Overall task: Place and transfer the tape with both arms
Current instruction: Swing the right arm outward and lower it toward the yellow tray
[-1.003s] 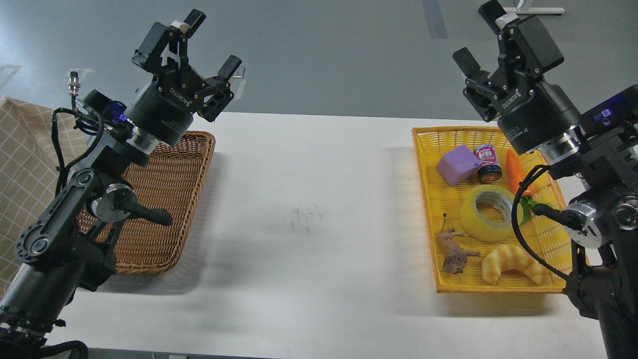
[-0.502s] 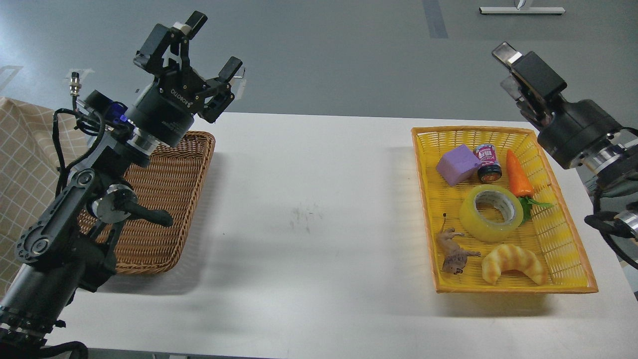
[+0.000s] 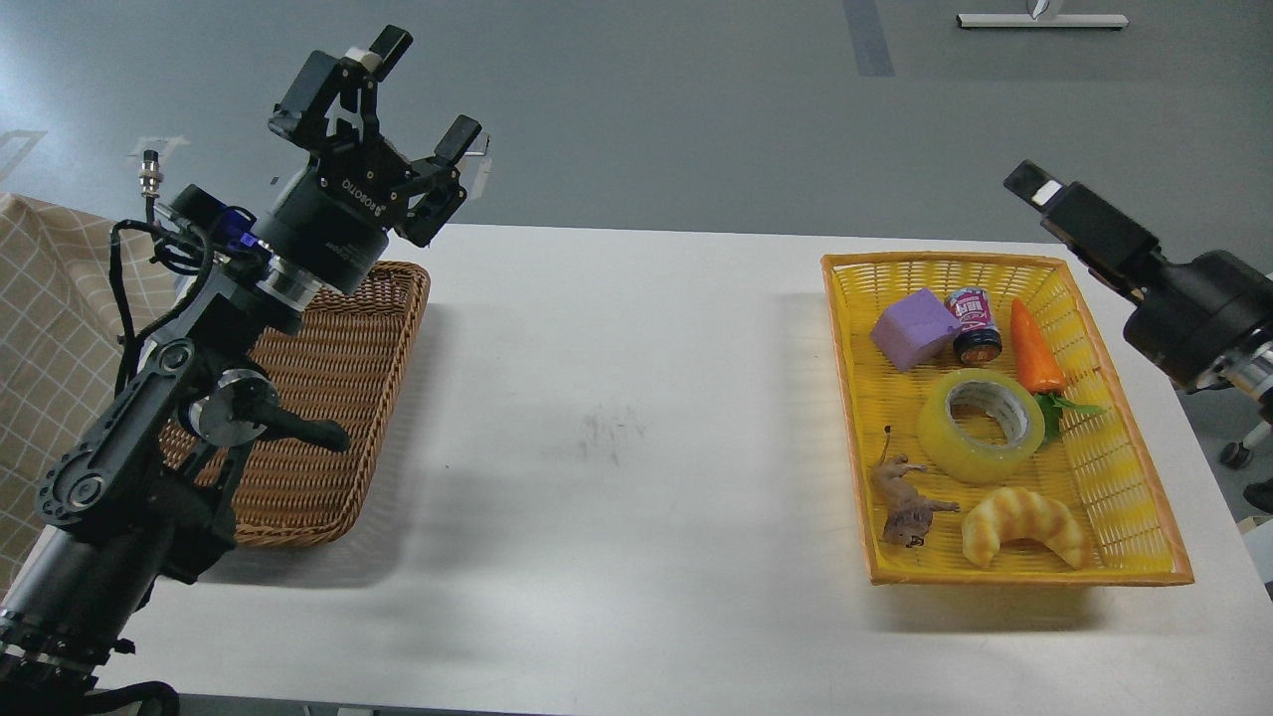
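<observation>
The tape [image 3: 980,426], a glossy translucent yellow roll with a grey-white core, lies flat in the yellow basket [image 3: 1124,497] at the right of the table. My left gripper [image 3: 423,94] is open and empty, raised above the far end of the brown wicker basket [image 3: 328,398], far from the tape. My right gripper [image 3: 1039,191] is seen side-on at the right edge, raised beyond the yellow basket's far right corner. Its fingers cannot be told apart. It holds nothing that I can see.
In the yellow basket with the tape are a purple block [image 3: 915,328], a small can [image 3: 975,323], a toy carrot [image 3: 1034,348], a brown toy animal [image 3: 903,497] and a croissant toy [image 3: 1024,527]. A checked cloth [image 3: 50,328] hangs at the left.
My right arm has swung out to the right and down, away from above the yellow basket, and now shows side-on. My left arm has hardly moved.
</observation>
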